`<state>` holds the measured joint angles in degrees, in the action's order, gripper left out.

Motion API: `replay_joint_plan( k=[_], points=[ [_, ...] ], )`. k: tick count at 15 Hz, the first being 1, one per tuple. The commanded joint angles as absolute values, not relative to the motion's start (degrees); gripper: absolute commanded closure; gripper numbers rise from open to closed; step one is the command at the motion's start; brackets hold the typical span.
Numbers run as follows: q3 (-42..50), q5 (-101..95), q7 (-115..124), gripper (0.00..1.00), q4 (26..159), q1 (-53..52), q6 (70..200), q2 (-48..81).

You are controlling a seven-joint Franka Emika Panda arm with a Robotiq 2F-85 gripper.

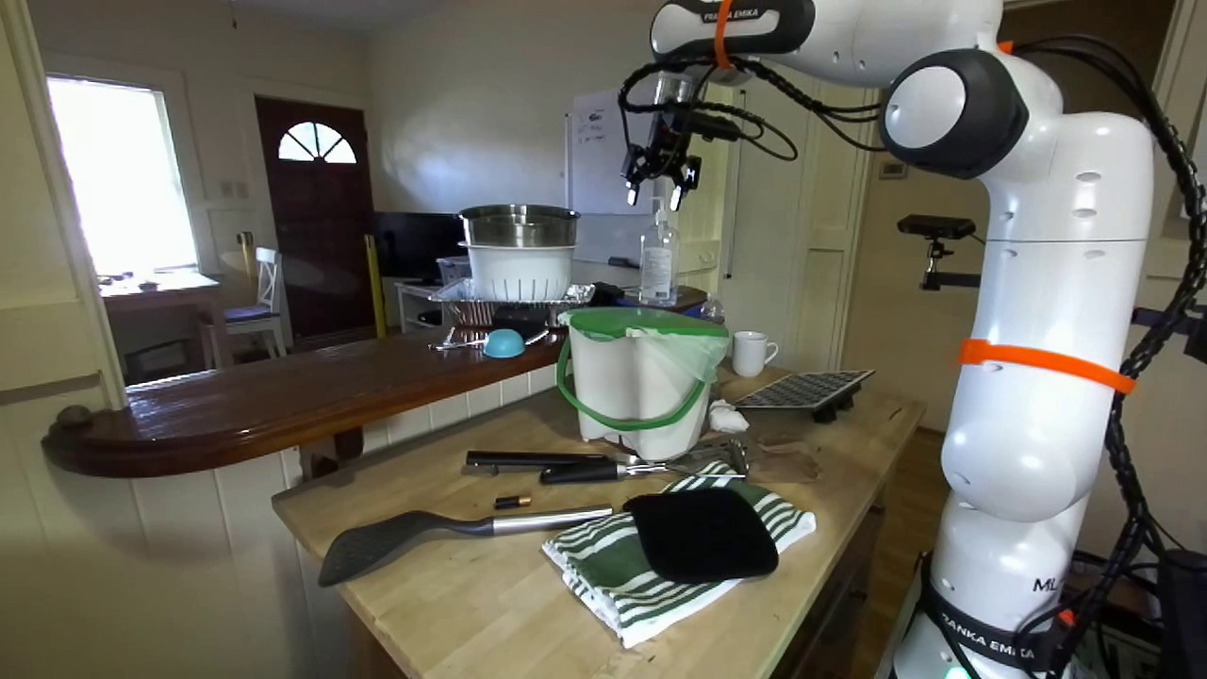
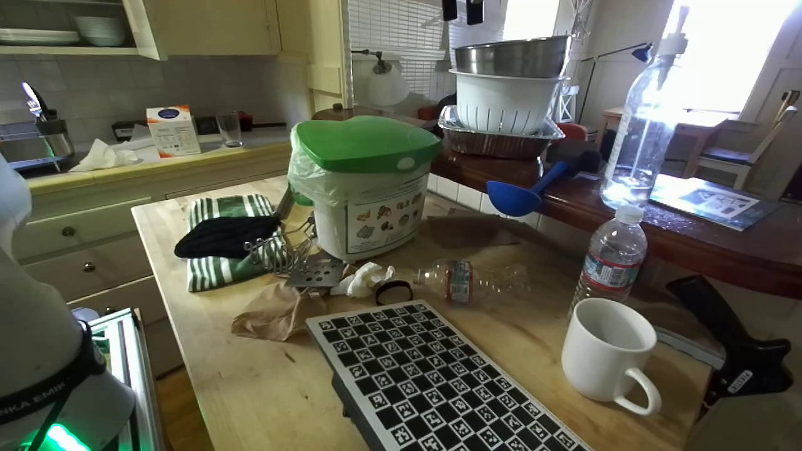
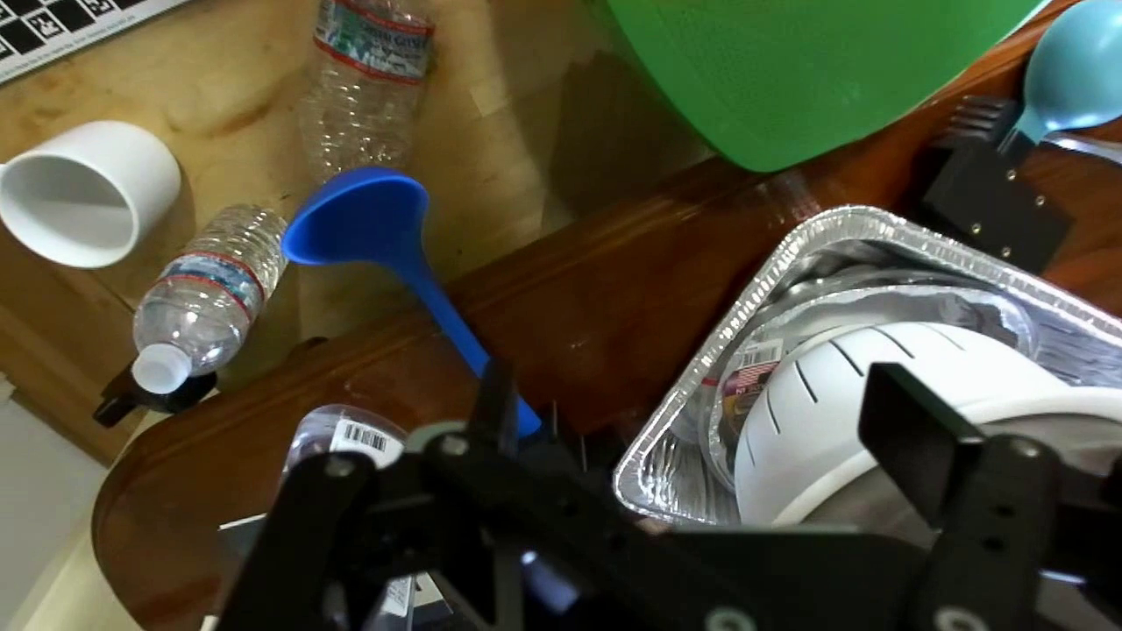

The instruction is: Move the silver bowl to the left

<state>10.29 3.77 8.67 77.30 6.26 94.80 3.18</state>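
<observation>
The silver bowl [image 1: 520, 226] is a shiny round steel bowl. It sits in the top of a white slotted colander [image 1: 519, 273], and in an exterior view its rim [image 2: 514, 55] looks slightly tilted. In the wrist view only part of the bowl's grey side [image 3: 863, 497] shows at lower right, partly hidden by a finger. My gripper [image 1: 653, 196] is open and empty, above and to the right of the bowl in that exterior view. Its fingertips [image 2: 462, 11] hang at the top edge above the bowl in an exterior view. The fingers also stand apart in the wrist view [image 3: 701, 421].
The colander stands in a foil tray [image 3: 771, 272] on the raised wooden counter [image 1: 377, 387]. A tall pump bottle [image 1: 658, 259], a blue ladle [image 2: 517, 197] and a light-blue scoop [image 1: 504, 343] are on that counter. A green-lidded tub [image 1: 632, 387] and mug [image 2: 604, 351] stand below.
</observation>
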Motion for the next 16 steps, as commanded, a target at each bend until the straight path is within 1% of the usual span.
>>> replay_joint_plan(
  k=[1, 3, 6, 13, 16],
  points=[
    [10.29, 3.78, 8.73, 0.0, 76.96, 6.26, 94.8, 3.35],
    [10.44, 4.33, 9.51, 0.0, 78.07, 6.42, 102.84, 4.45],
    [10.02, 8.5, 15.72, 0.0, 74.42, 6.06, 111.85, 9.09],
    [7.8, 12.36, 24.6, 0.0, 70.6, 4.74, 123.09, 16.38],
    [7.39, 11.88, 26.93, 0.0, 69.07, 4.73, 124.75, 18.49]
  ],
)
